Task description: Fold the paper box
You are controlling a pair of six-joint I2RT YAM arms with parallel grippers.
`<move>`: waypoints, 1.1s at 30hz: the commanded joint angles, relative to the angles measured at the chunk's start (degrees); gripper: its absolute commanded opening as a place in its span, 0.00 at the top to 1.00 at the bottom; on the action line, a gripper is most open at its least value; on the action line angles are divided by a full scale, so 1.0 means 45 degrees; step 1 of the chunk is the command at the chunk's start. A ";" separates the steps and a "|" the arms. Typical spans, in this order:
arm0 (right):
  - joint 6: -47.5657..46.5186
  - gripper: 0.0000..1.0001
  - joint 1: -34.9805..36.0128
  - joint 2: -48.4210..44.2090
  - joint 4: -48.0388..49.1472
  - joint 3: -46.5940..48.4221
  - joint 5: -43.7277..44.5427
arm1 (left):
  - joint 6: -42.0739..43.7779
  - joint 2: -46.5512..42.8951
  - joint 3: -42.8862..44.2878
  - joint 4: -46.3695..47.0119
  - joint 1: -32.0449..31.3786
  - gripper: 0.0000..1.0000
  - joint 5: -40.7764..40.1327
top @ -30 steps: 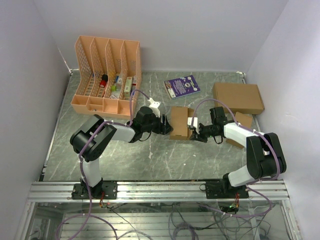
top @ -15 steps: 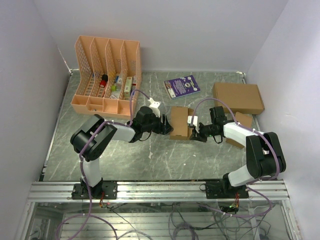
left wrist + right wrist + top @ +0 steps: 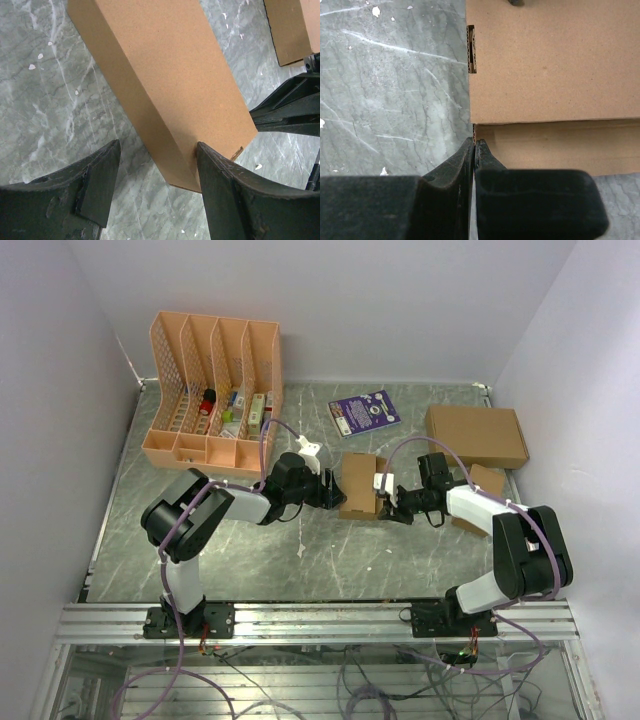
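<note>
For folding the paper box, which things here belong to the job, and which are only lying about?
Belonging to the job: paper box, left claw (open), right claw (shut).
Only lying about: pink file rack, purple booklet, large brown box, second small carton.

— What sort of place is shown?
— A robotics lab cell is indicated. A grey marbled table (image 3: 300, 560) is enclosed by plain pale walls (image 3: 350, 300). A left arm (image 3: 200, 510) and a right arm (image 3: 500, 530) are bolted to an aluminium rail (image 3: 320, 620), and loose cables (image 3: 380, 680) are seen beneath.
</note>
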 commanded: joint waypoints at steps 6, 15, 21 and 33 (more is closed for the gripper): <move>0.0062 0.99 0.0387 -0.0410 0.0385 0.0089 -0.0054 | 0.0602 0.0552 -0.0083 -0.1420 0.0142 0.28 -0.0378; 0.0450 0.98 0.0983 -0.0306 0.0658 0.0274 0.0846 | 0.0675 0.0551 0.0050 -0.1531 0.0128 0.28 -0.0319; 0.0627 0.97 0.1337 -0.0253 0.0605 0.0539 0.1270 | 0.0700 0.0552 0.0108 -0.1588 0.0142 0.28 -0.0295; 0.1148 0.93 0.1910 0.0187 -0.0126 0.1353 0.1962 | 0.0798 0.0444 0.0153 -0.1755 0.0131 0.28 -0.0313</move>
